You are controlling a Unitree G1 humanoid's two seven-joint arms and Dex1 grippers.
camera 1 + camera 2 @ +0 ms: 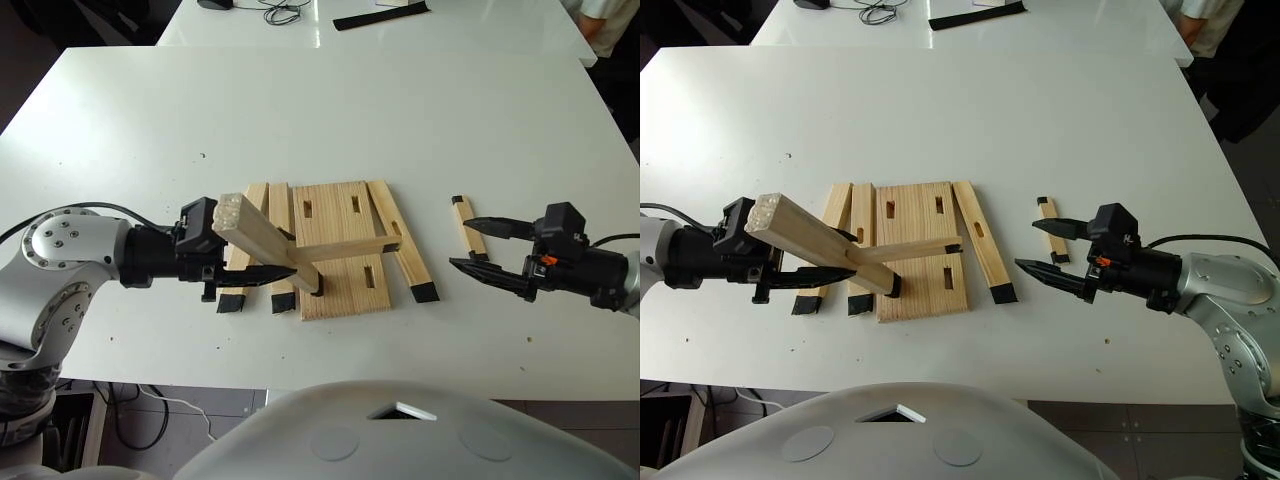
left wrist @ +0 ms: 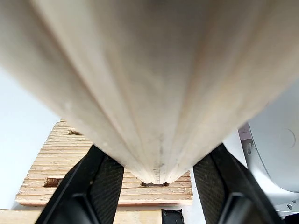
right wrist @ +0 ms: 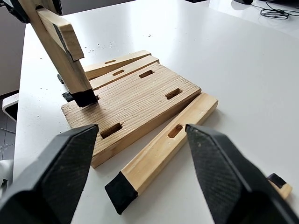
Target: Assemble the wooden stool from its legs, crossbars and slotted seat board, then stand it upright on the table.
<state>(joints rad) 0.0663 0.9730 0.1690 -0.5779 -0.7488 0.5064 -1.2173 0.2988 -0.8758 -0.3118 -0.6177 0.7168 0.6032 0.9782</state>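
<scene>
The slotted seat board (image 1: 350,285) lies flat on the white table. My left gripper (image 1: 262,264) is shut on a wooden leg (image 1: 255,232) that stands tilted, its black-capped foot resting on the board near a slot. A crossbar (image 1: 350,246) sticks out of that leg and reaches across the board. Two more legs (image 1: 268,205) lie along the board's left side, and a slotted leg (image 3: 168,148) lies along its right side. A short crossbar (image 1: 466,226) lies further right. Just beside it my right gripper (image 1: 485,248) hovers open and holds nothing.
A second white table (image 1: 480,25) stands behind, with cables and a black strip (image 1: 380,17) on it. The near table edge (image 1: 400,390) runs close below both grippers. Bare tabletop stretches behind the parts.
</scene>
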